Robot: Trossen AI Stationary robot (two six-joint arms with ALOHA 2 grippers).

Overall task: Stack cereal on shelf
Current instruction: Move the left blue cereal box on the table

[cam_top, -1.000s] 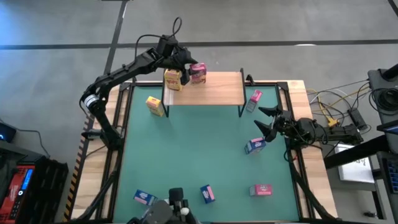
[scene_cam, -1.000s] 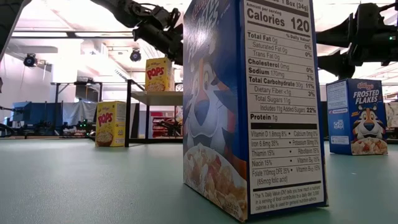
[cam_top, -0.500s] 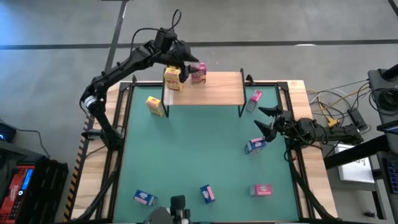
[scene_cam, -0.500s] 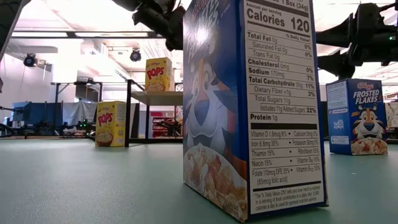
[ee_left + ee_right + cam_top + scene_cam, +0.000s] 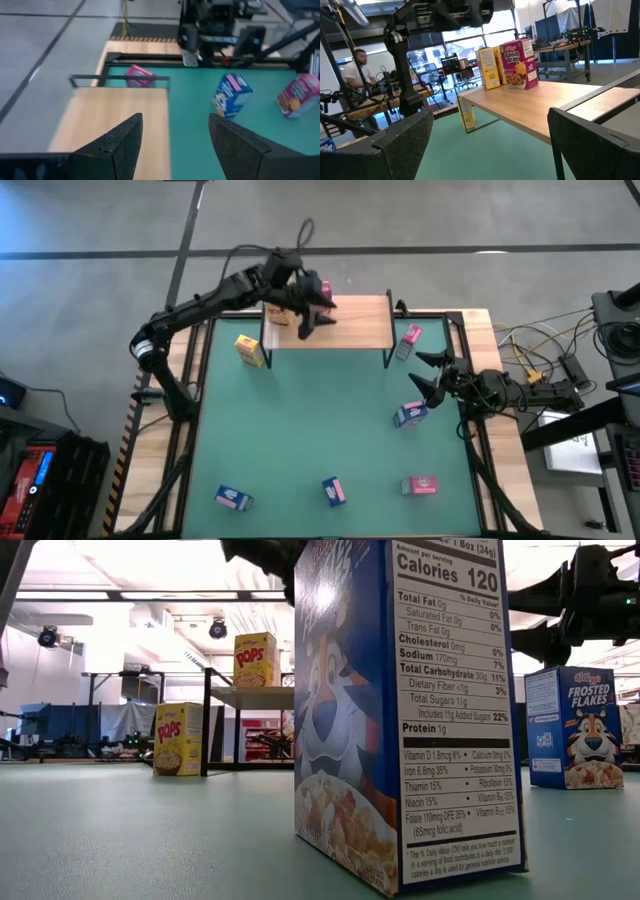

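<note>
Left tool (image 5: 318, 317) spread wide over shelf (image 5: 355, 325), yellow box (image 5: 489, 68) and pink box (image 5: 519, 65) beside it

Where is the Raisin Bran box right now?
The pink Raisin Bran box stands upright on the shelf, at its far edge, a little left of the middle in the high view, beside a yellow box; the left pincer hovers open by them.

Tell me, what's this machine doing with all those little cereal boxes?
It is putting them on the wooden shelf. A yellow box and a pink box stand there side by side. The left tool hovers open and empty above the shelf. The right tool waits open over the green mat, where other boxes remain.
</note>
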